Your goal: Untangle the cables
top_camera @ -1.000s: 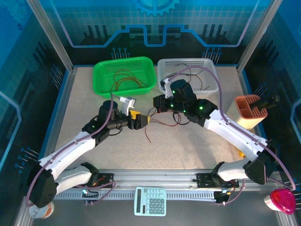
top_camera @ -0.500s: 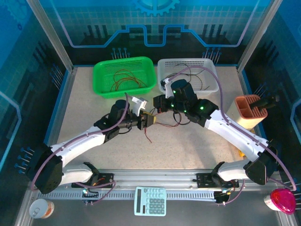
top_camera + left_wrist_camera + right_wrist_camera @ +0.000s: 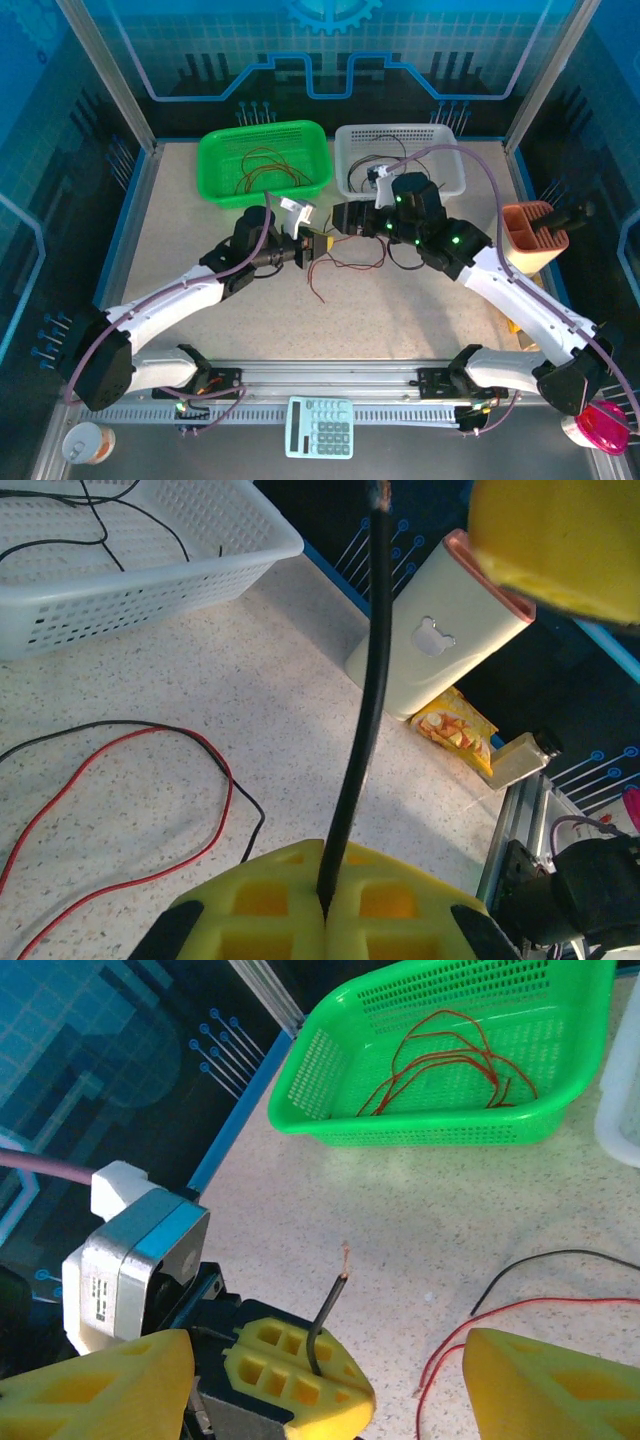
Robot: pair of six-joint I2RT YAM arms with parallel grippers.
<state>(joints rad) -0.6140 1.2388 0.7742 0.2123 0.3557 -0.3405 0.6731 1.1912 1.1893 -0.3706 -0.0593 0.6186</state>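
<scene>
The left arm reaches from its base diagonally across the table (image 3: pixel 170 230) toward the centre, forearm low, with the left gripper (image 3: pixel 318 246) pointing right. Its yellow jaws are pressed together on a black cable (image 3: pixel 362 710), whose short end sticks out past the fingertips. The right arm arches up from its base and bends down toward the centre. The right gripper (image 3: pixel 345 218) points left, just beside the left one, its jaws spread wide with nothing between the fingers (image 3: pixel 545 1385). Loose cables (image 3: pixel 352 262), red and black, loop on the table near the two grippers. Red wires (image 3: pixel 450 1065) lie in the green basket (image 3: pixel 420 1130), and black wires (image 3: pixel 95 520) lie in the white basket (image 3: pixel 150 590).
</scene>
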